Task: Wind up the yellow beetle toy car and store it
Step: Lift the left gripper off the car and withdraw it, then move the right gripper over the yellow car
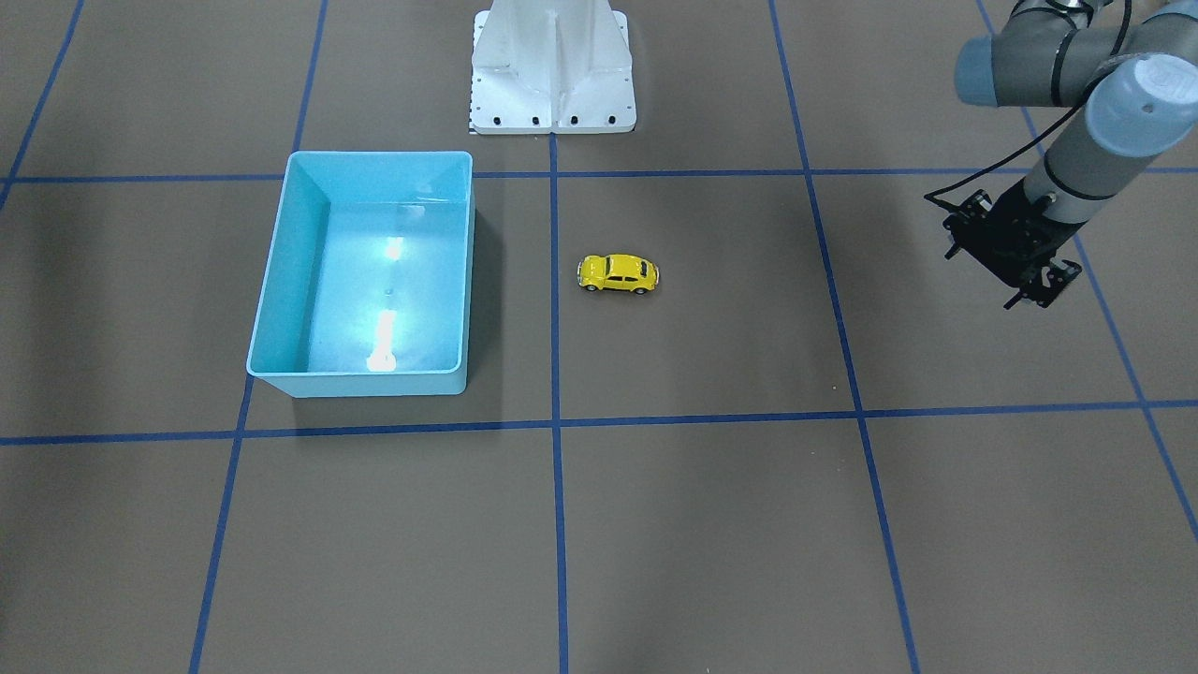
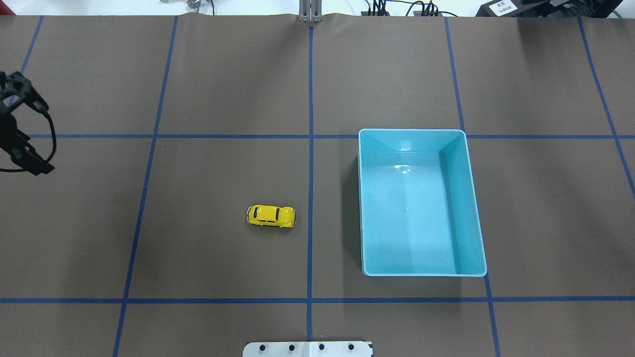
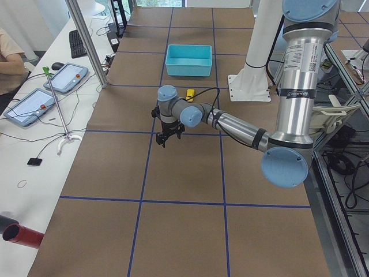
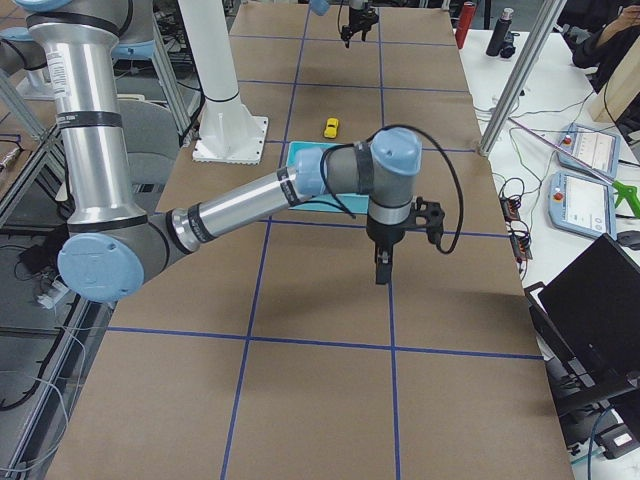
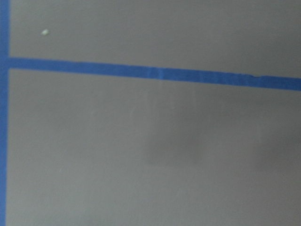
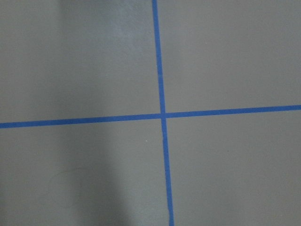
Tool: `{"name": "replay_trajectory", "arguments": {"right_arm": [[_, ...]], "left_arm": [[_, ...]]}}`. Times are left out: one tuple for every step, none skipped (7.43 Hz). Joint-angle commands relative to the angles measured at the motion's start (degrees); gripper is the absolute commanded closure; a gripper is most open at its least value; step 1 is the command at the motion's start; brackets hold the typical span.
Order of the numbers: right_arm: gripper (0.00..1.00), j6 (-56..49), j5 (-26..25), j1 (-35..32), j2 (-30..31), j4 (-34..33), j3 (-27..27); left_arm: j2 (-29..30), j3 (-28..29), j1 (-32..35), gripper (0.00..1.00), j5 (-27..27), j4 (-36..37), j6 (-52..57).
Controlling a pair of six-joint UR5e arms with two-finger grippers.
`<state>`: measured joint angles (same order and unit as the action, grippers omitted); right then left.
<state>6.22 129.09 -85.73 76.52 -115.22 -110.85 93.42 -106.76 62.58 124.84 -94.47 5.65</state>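
Observation:
The yellow beetle toy car [image 1: 618, 273] [image 2: 271, 216] stands on its wheels on the brown table, just beside the centre tape line, with nothing touching it. The light blue bin [image 1: 281, 271] [image 2: 472, 198] sits a short way off on the robot's right side, with nothing in it. My left gripper [image 1: 1001, 257] [image 2: 25, 126] hangs far out at the left side of the table, well away from the car, and its jaws look spread apart and hold nothing. My right gripper [image 4: 381, 270] points down over bare table beyond the bin; I cannot tell whether it is open or shut.
Blue tape lines [image 2: 310, 148] divide the table into squares. The white robot base [image 1: 552, 65] stands at the table's near edge. A side table with tablets [image 3: 34, 104], a slanted metal pole [image 3: 86, 40] and a seated person lies beyond the far edge.

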Motion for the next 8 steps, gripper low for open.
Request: {"name": "replay_trajectory", "arguments": {"right_arm": [[0.00,0.1,-0.8,11.7,-10.6,-1.6,-2.7],[0.00,0.1,-2.9,17.2,-14.4,-1.5,-2.8],[0.00,-0.7,-4.0,21.2,-17.7,-0.5,-2.9],[0.00,-0.8,-4.2,25.0,-18.2,4.9,-2.9],[0.00,-0.8,-5.3,28.7,-18.3,9.3,-2.9],[0.00,-0.8,-8.0,33.1,-18.7,14.7,-2.6],[0.00,-0.9,-9.4,36.0,-18.7,18.6,-2.5],[0.00,-0.9,-9.5,39.0,-19.3,21.3,-2.5]], "left_arm": [[-1.0,1.0,9.1,0.00,5.8,0.8,-1.7],[-1.7,2.2,12.6,0.00,6.2,1.0,-2.2],[-3.3,4.9,17.8,0.00,6.4,1.0,-2.2],[-5.9,7.1,21.5,0.00,6.7,1.3,-2.0],[-8.3,7.6,22.8,0.00,8.8,1.3,-2.5],[-9.9,7.4,25.0,0.00,11.3,2.5,-2.7],[-9.6,7.3,26.8,0.00,12.0,7.8,-2.7],[-9.0,7.2,27.4,0.00,12.0,11.1,-2.7]]}}
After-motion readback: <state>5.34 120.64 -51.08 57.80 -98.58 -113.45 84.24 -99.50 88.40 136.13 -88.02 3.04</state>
